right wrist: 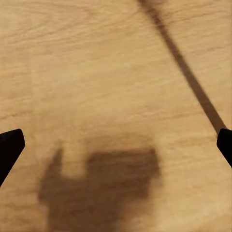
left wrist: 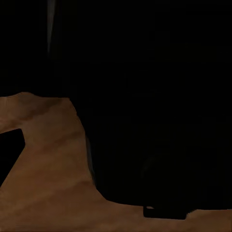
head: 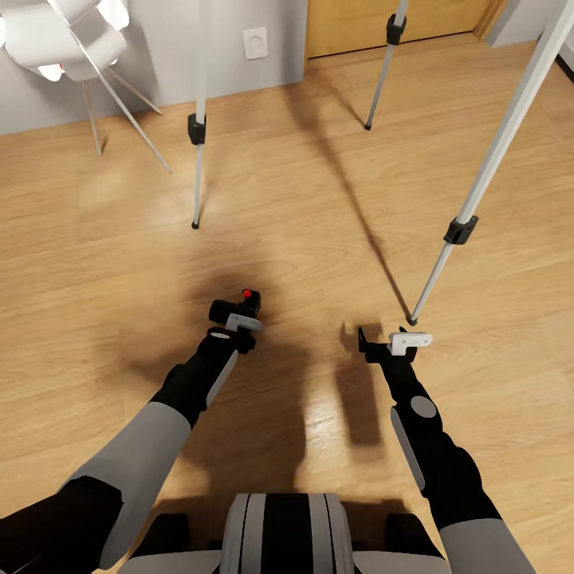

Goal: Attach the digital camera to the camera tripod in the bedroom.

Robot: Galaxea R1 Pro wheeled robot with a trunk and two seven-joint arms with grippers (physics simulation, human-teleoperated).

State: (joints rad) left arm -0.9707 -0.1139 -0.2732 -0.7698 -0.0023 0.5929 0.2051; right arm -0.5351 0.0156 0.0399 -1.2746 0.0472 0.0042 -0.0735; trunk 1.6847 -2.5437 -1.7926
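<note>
Left gripper (head: 236, 312) clamps the digital camera (head: 243, 303), right gripper (head: 376, 339) spread apart beside 1 camera tripod (head: 461, 231) leg.

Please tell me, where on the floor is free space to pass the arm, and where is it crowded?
Bare wood floor lies open among the three camera tripod legs. It is crowded at the top left, by the white lamp. The right end effector sits close to one tripod foot.

Under me runs a light wood floor (head: 303, 231), glossy, with a bright patch of reflected light and soft dark shadows on it. Ahead I see a grey wall (head: 231, 72) carrying a white socket plate (head: 256, 42). A wooden door (head: 383, 20) stands beside it. A white spiky lamp (head: 72, 36) on thin legs stands by the wall.
</note>
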